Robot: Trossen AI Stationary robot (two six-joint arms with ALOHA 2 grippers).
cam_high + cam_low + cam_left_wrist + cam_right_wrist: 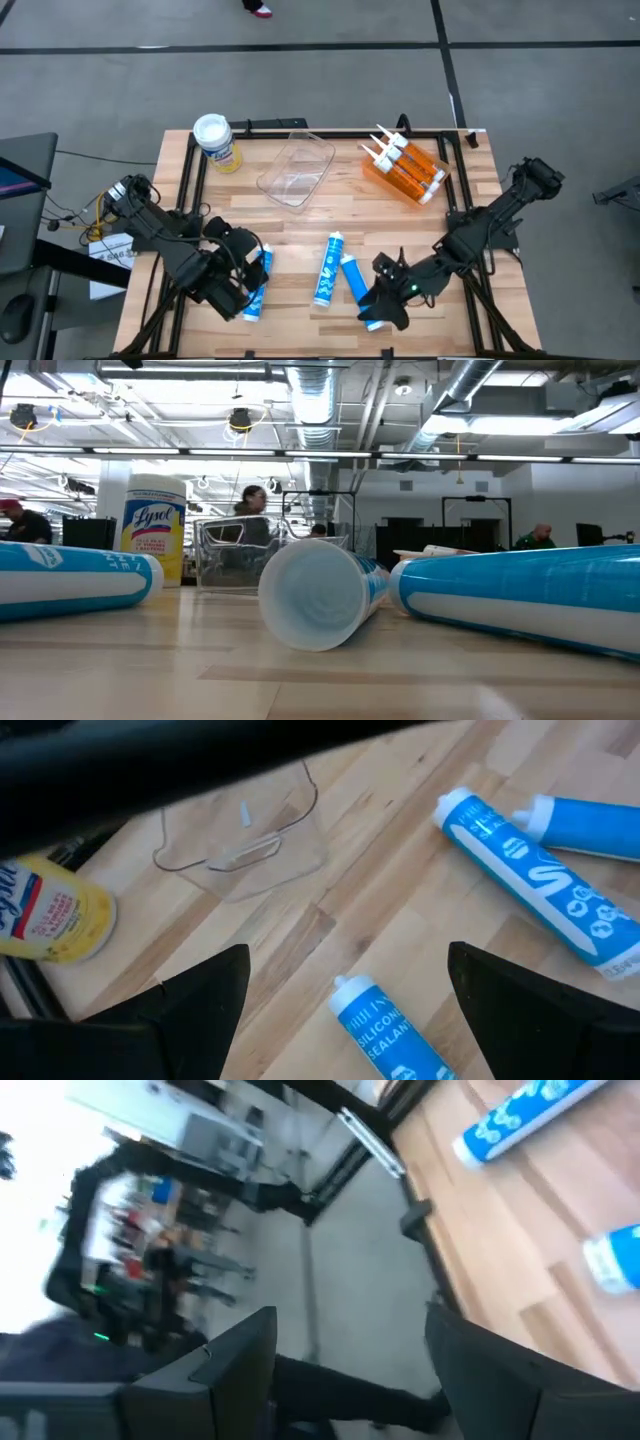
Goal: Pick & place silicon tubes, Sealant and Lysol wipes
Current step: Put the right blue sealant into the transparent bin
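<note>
One yellow-labelled, white-lidded Lysol wipes canister [217, 142] upright at wooden table [340, 205] far-left corner, left of clear plastic tray [296, 168]. Three blue sealant cartridges [329, 268] near tray's front; orange cartridges [408, 166] clustered right of tray. Left claw [345, 995] released over one blue cartridge. Right claw [350, 1345] released, at front edge.

Your Lysol wipes [216, 141] canister, white lid and yellow label, stands upright at the table's far left. Three blue sealant tubes [329, 268] lie flat along the near edge. The orange tubes [408, 168] lie bunched together at far right.
</note>
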